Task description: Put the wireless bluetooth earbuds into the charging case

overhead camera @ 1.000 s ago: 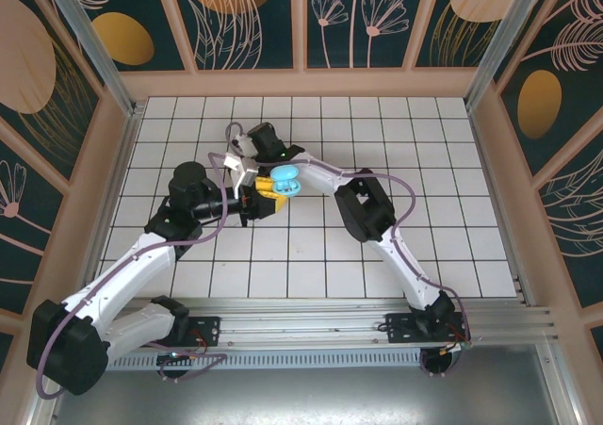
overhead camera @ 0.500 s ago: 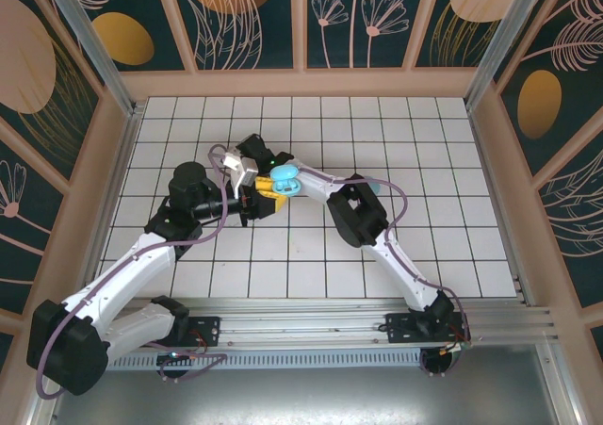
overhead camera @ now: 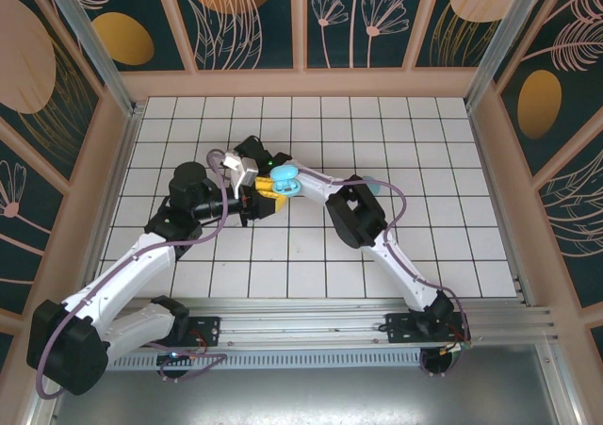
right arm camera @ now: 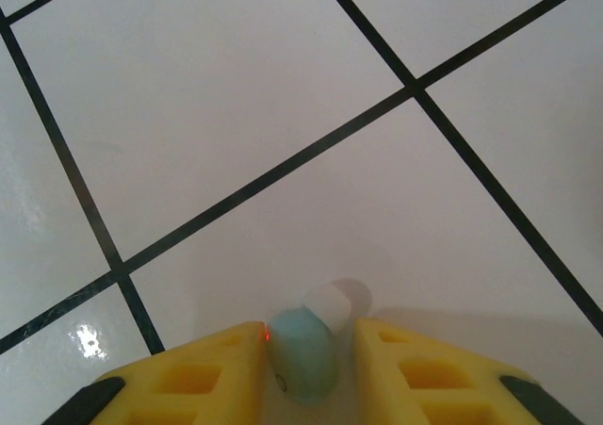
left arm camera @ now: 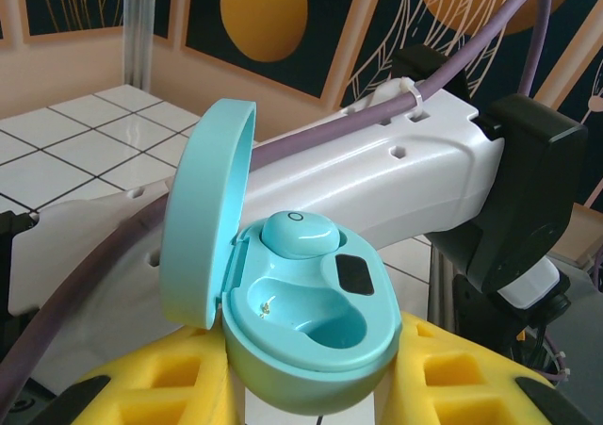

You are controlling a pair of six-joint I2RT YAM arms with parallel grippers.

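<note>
White-tiled counter (overhead camera: 452, 161), black grout lines, walled in by patterned panels (overhead camera: 377, 20).

Left arm (overhead camera: 132, 274) is extended toward the counter's middle. Right arm (overhead camera: 396, 255) is reached across behind it, and its white link and purple cable are seen just behind the case in the left wrist view.

Left gripper (overhead camera: 271, 187): jaws are pressed onto the charging case (left arm camera: 311, 340), with a yellow finger on each side of the base. The case is held above the counter with its lid (left arm camera: 203, 227) swung open to the left, nearly upright.

Inside the case, one earbud (left arm camera: 294, 233) is seated in the far socket. The near socket (left arm camera: 311, 312) is empty, and a small metal contact is visible in it.

Right gripper (right arm camera: 306, 373): it is lowered to the counter just left of the case. The jaws are narrowly spread, bracketing a second earbud (right arm camera: 303, 350) that lies on the tile, white tip pointed away. The left finger (right arm camera: 188, 387) is seen at the earbud's edge. Whether both pads are pressing it cannot be told.

A small light-blue object (overhead camera: 370, 186) is noted on the counter beside the right arm's elbow; its identity cannot be told.
</note>
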